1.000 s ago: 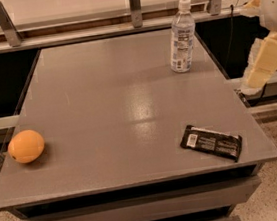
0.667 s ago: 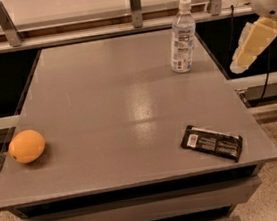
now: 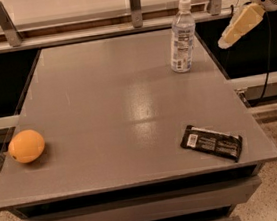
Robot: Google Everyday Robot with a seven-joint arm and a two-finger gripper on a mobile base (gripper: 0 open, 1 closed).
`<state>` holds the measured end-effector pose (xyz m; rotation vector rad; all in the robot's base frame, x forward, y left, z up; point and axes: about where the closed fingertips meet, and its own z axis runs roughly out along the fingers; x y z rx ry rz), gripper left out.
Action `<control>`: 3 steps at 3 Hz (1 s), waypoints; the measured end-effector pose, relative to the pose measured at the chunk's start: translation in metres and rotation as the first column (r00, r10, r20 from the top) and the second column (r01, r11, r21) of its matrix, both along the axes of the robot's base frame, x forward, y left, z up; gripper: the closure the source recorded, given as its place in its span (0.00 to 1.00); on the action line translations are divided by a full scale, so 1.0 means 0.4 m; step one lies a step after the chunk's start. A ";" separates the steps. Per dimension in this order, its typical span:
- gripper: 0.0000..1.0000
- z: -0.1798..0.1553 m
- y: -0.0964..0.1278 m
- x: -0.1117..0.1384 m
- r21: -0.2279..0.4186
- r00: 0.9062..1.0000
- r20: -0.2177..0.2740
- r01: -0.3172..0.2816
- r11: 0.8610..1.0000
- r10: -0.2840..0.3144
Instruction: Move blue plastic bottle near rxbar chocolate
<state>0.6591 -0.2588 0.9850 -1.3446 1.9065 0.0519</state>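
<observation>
A: Gripper, position?

B: Gripper [image 3: 226,40] is in the air past the right edge of the grey table [image 3: 117,100], pointing down and to the left. Released or clenched: released.

A: Blue plastic bottle?

B: Blue plastic bottle [image 3: 181,36] stands upright, white cap on, near the gripper on its left. The two are apart, not touching.

A: Rxbar chocolate?

B: Rxbar chocolate [image 3: 212,143] lies flat by the table's front right corner, well apart from the gripper, toward the camera and a little left of it.

A: Anything else?

B: An orange [image 3: 26,146] sits far to the gripper's left, at the table's front left edge.
</observation>
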 end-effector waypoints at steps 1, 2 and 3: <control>0.00 -0.011 0.020 0.074 0.197 1.000 0.022 -0.020 0.980 0.016; 0.00 -0.034 0.072 0.106 0.293 0.997 0.008 -0.075 0.953 0.076; 0.00 -0.059 0.138 0.102 0.333 0.987 -0.022 -0.144 0.932 0.161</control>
